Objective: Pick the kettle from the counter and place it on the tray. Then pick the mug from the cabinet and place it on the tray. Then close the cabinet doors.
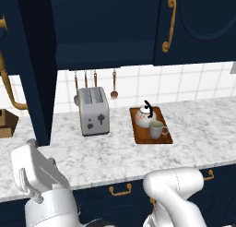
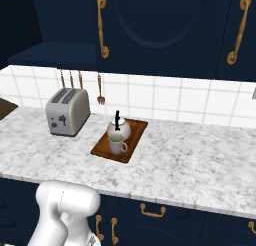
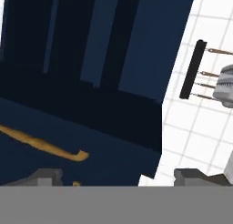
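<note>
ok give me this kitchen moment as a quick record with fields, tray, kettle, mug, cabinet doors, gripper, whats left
tray: brown wooden tray on the counter, right of the toaster
kettle: kettle upright at the back of the tray
mug: mug upright on the tray, in front of the kettle
cabinet doors: left door swung open toward the camera; right door looks shut
gripper: gripper open, holding nothing, near the open door's brass handle
left to do: probably just closing the open door
</note>
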### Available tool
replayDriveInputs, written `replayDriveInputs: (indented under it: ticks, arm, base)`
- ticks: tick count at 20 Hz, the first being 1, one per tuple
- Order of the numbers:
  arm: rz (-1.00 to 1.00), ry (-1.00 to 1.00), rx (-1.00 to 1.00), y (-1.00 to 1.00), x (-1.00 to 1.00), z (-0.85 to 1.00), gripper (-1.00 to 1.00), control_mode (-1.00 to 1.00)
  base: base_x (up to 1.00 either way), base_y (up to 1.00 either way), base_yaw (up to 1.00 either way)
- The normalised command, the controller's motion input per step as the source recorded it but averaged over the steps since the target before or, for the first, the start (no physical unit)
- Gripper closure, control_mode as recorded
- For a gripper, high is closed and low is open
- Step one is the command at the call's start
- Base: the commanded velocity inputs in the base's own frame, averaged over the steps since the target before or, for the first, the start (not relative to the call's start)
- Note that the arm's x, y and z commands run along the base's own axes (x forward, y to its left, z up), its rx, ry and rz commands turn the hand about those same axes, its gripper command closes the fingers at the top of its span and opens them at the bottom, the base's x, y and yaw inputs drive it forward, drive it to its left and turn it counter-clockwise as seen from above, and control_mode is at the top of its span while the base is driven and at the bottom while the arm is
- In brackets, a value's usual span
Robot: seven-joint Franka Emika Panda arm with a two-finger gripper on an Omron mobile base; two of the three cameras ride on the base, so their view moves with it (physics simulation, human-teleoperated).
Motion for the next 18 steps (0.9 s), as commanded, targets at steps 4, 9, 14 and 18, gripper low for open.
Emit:
replayDriveInputs:
  ticks: [4, 9, 14, 18]
  arm:
    - [-0.08, -0.02, 0.0, 0.6, -0.07, -0.2, -1.0, -1.0]
    - [-0.16, 0.05, 0.01, 0.69, 0.66, -0.58, -1.0, -1.0]
    - [-0.14, 0.04, 0.0, 0.7, 0.71, -0.65, -1.0, -1.0]
    - [-0.09, 0.0, 0.01, 0.7, 0.49, -0.31, -1.0, -1.0]
  base:
    - [0.0, 0.0, 0.0]
    - [0.0, 0.0, 0.0]
    - [0.0, 0.0, 0.0]
    - [0.0, 0.0, 0.0]
